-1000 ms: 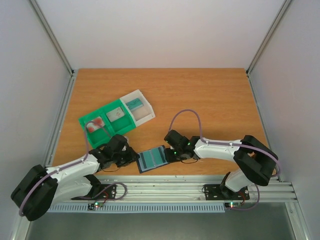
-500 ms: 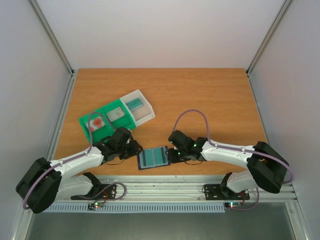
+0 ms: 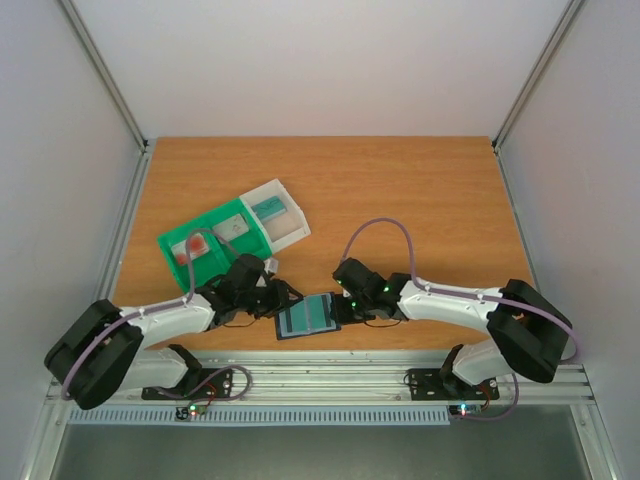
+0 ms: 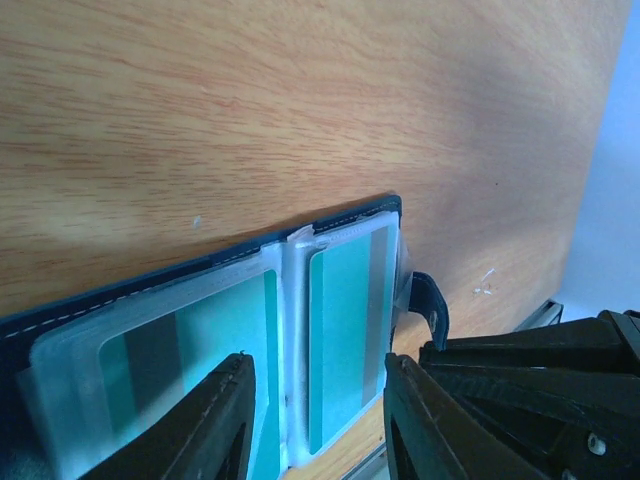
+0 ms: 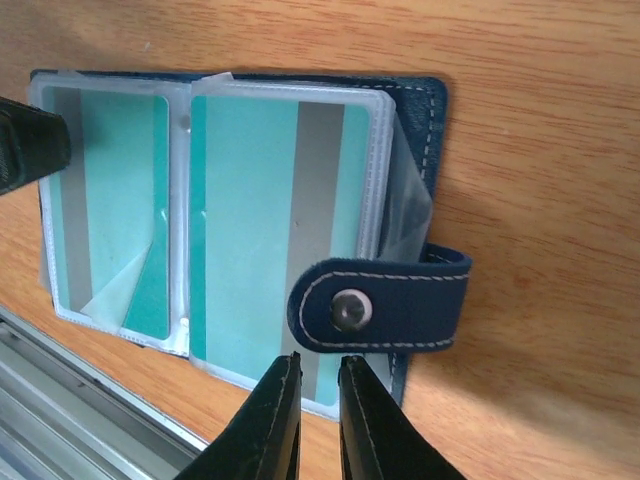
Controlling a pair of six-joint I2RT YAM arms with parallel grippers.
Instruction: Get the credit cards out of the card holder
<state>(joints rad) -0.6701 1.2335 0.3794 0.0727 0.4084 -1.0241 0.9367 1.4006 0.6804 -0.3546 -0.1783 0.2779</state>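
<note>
A green and white plastic tray (image 3: 200,220) with box compartments sits at the far left of the wooden surface (image 3: 400,200). Just right of it and nearer, the left end effector (image 4: 316,400) lies low at the left edge of the holder (image 3: 308,317). Its black fingers (image 4: 215,425) are partly open and grasp nothing. One is above each of the two clear sleeves (image 4: 285,330).

The holder lies flat and open near the surface's near edge, between the two arms. Its cover is dark navy with pale stitching along the rim. The cards (image 5: 250,200) sit inside the glossy sleeves, one to each. They are thin teal rectangles with rounded corners and a grey stripe across them. A rounded navy tab (image 5: 400,300) with a metal snap (image 5: 347,310) folds over the edge of the right-hand card.

The right end effector (image 5: 318,390) is at the holder's right edge, just beside the tab. Its fingers (image 5: 275,420) are drawn nearly together with only a slit between them. Whether they pinch the holder's edge cannot be told.
</note>
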